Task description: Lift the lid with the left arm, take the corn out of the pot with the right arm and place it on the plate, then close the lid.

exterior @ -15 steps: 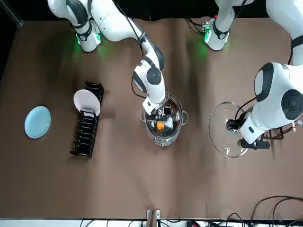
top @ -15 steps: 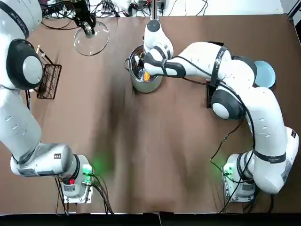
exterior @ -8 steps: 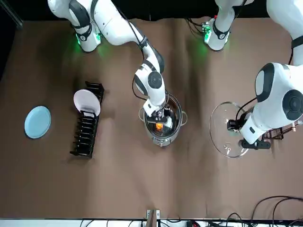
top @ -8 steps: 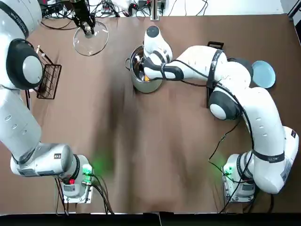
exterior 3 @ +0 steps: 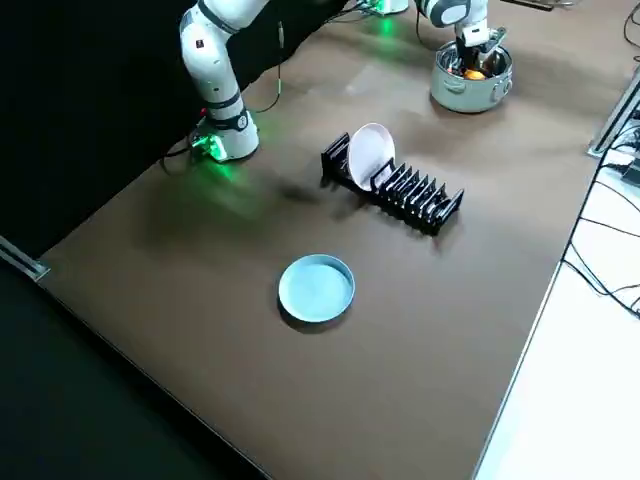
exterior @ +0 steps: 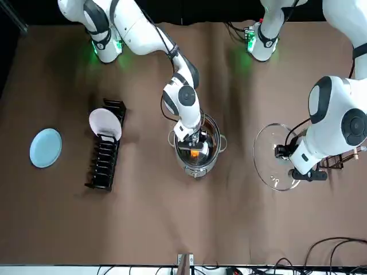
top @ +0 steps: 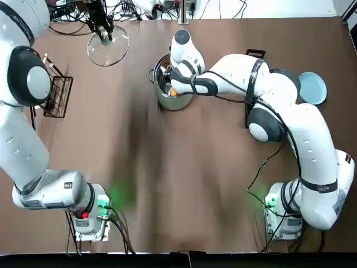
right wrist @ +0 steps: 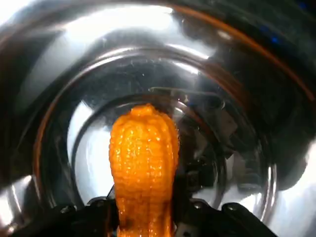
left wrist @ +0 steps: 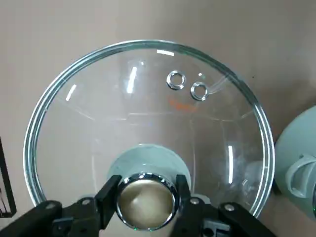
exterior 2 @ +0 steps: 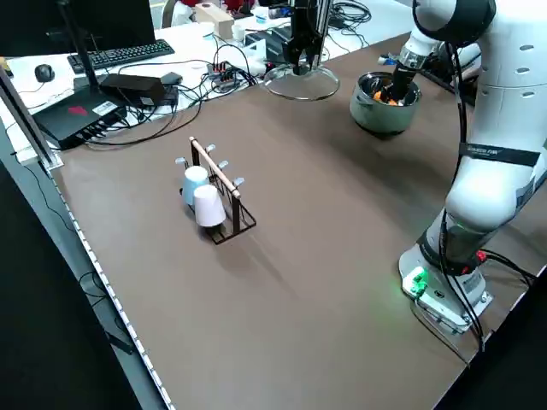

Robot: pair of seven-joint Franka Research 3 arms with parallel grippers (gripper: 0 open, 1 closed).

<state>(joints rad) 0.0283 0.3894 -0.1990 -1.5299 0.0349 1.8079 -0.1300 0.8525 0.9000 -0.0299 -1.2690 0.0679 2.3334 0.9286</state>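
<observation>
— Where is the corn?
— The corn (right wrist: 144, 163) is inside the pot (exterior: 198, 167), over its steel bottom, with its pointed end away from the wrist camera. The pot stands uncovered toward the far side of the table (top: 184, 184), about midway across.

— And the right gripper?
— The right gripper (exterior: 194, 143) reaches straight down into the pot. Its two fingers (right wrist: 101, 217) press the blunt end of the corn from both sides, clamped on it.

— The lid?
— The lid (top: 109, 47) is glass and sits well to the pot's left, close to the table's far edge. The left gripper (left wrist: 146, 190) is closed on its shiny knob (left wrist: 146, 203), one finger on each side. Whether the lid's rim touches the table or hangs just above it cannot be told.

— The plate?
— The plate (exterior: 45, 148) is pale blue and lies flat on the robot's right side, well apart from the pot. Between the two stands a black rack (exterior: 103, 166), with one white dish (exterior: 105, 124) upright at the end nearer the arms' bases.

— Anything on the left?
— A wire stand (exterior 2: 224, 192) holds a blue cup (exterior 2: 195, 180) and a white cup (exterior 2: 208, 207), near the table's left edge.
</observation>
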